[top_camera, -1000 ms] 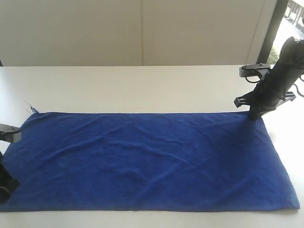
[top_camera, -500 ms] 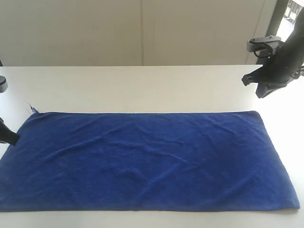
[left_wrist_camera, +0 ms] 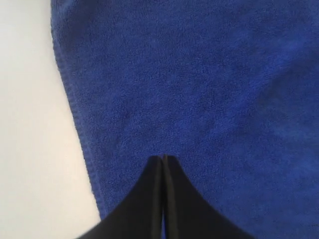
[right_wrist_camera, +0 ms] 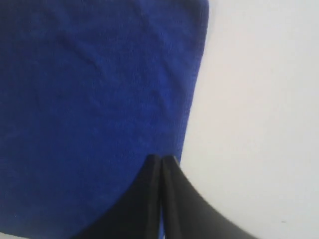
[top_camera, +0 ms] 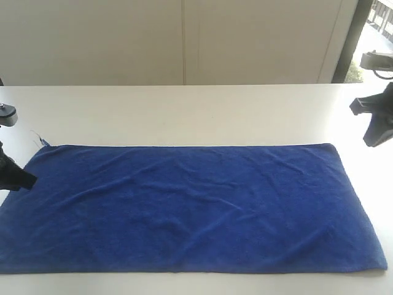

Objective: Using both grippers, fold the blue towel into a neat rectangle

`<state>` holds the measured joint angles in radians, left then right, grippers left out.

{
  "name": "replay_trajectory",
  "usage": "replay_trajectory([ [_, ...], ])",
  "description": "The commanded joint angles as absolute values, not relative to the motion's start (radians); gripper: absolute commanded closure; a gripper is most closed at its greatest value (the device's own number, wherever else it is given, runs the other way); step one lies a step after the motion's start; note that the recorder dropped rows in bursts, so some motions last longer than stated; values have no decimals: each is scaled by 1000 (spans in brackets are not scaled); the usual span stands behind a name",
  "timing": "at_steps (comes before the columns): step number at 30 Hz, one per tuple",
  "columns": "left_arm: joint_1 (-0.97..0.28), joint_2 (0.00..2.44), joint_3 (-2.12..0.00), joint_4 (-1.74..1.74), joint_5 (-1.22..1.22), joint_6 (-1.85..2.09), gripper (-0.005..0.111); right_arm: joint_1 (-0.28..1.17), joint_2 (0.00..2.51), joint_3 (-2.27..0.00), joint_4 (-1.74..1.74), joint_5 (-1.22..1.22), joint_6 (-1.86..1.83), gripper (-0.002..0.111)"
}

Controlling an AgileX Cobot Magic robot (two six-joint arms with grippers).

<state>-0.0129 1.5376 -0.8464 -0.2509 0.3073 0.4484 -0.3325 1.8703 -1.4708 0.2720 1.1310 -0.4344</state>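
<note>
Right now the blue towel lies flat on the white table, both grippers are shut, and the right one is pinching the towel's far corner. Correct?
No. The right gripper is shut on nothing: the exterior view shows it off to the side of the blue towel, clear of its far corner. The rest holds: towel flat on the white table, left gripper shut.

Left gripper and right gripper hover, jaws closed.

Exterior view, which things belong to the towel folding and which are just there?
For the job: blue towel; left pincer, shut; right pincer, shut.
Just there: white table; wall panels; window.
</note>
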Motion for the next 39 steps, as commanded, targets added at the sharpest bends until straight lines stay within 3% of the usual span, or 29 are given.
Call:
replay_trajectory([
  [1,-12,1535,-851,-283,364,447,107,-339,1812,-1315,288,1053,-446,101],
  [6,-12,1535,-851,-283,420,447,107,-339,1822,-1184,302,946,-448,74],
  [9,-12,1535,-851,-283,408,447,107,-339,1829,-1153,304,880,-448,66],
  [18,-12,1535,-851,-313,340,447,107,-291,1858,-1138,298,721,-450,66],
  [39,-12,1537,-851,-313,349,447,107,-259,1917,-1138,226,729,-451,66],
])
